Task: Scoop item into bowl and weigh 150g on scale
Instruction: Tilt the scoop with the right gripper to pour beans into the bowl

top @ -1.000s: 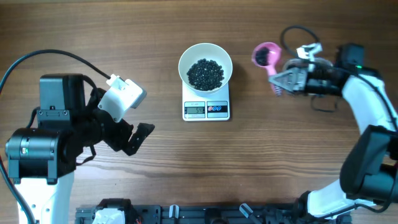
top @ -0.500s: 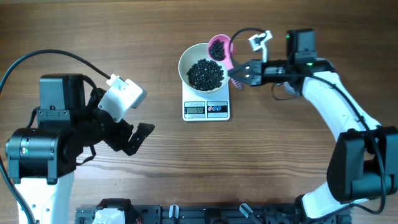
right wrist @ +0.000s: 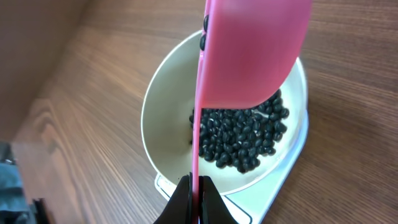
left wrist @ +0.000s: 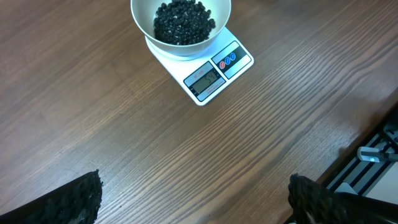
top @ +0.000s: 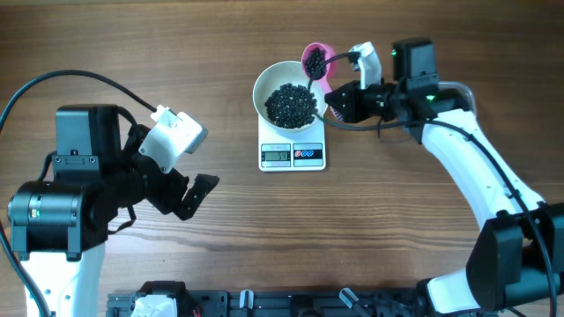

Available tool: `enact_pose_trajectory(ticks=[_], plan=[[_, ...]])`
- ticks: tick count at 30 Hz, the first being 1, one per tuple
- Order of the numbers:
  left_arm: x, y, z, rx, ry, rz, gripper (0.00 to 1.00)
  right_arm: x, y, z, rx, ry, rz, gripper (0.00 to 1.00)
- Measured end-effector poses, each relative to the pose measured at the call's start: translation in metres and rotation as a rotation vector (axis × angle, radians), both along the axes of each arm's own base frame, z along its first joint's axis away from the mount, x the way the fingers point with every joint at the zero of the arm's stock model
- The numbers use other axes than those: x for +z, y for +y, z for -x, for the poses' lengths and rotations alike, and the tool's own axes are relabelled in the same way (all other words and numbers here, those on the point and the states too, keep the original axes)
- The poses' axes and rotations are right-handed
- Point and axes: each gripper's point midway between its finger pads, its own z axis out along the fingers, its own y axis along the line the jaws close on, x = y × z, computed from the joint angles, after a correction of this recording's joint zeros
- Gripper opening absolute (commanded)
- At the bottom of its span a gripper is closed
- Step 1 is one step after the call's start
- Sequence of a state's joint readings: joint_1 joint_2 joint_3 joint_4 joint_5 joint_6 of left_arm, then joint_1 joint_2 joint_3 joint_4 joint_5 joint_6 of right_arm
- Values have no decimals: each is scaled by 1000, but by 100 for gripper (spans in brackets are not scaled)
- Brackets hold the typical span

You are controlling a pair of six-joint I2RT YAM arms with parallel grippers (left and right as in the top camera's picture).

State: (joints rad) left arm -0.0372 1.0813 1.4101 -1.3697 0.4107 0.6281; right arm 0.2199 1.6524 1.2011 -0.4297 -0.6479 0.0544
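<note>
Wooden table [top: 264,229], right pincer [top: 333,103] clamping pink scoop [top: 313,60], tilted above bowl [top: 262,82] rim

The left arm [top: 62,211] is black with a white wrist block [top: 174,136] and black cable [top: 62,81]; the right arm [top: 476,158] mostly white.

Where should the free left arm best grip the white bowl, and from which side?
Probably the left rim of the bowl, from above, fingers astride its thin wall. The beans lie low in the middle, and the pink scoop in the right gripper crowds the far right rim.
</note>
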Motion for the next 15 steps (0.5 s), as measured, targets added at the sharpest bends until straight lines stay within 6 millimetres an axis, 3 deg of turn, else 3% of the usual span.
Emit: enact_pose_trajectory(ticks=[7, 15], plan=[[0, 0, 0, 0, 0, 0, 100, -25, 15, 18, 44, -18, 204, 5], [0, 0, 0, 0, 0, 0, 100, -36, 11, 15, 55, -118, 407, 5]])
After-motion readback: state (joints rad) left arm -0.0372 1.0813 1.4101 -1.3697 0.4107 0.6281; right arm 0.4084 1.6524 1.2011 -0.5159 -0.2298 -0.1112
